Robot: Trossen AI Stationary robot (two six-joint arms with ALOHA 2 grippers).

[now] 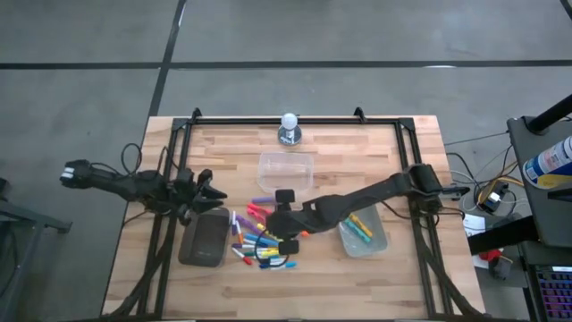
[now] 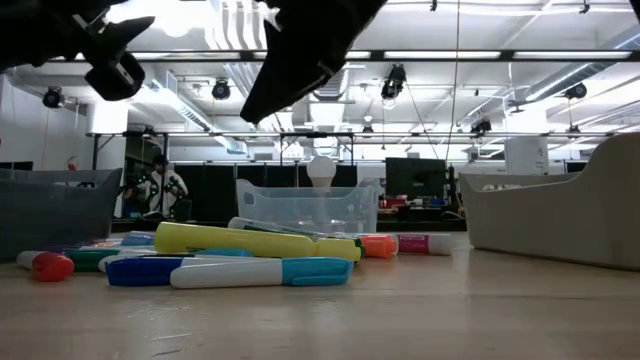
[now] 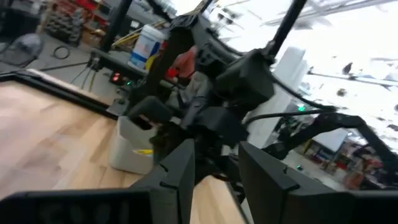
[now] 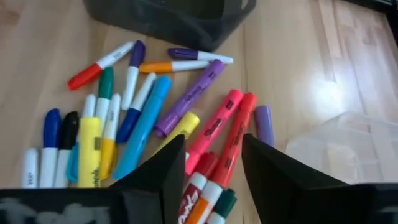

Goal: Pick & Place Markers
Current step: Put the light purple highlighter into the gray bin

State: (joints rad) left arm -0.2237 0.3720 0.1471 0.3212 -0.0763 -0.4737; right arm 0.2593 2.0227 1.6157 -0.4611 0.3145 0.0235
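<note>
right hand [image 4: 211, 163] hangs released, fingers apart and empty, over the markers [image 4: 143, 124]; left hand [image 1: 207, 190] released too.

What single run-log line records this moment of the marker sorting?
right gripper: open, over markers, holding none | left gripper: open, empty, waiting by dark tray | light grey bin: some markers inside

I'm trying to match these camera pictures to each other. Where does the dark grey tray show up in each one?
High view: the dark grey tray lies left of centre.
Low view: at the far left, behind the markers.
Left wrist view: not in it.
Right wrist view: along the top edge.
Shared landmark: the pile of markers right beside it, seen in all but the left wrist view.
</note>
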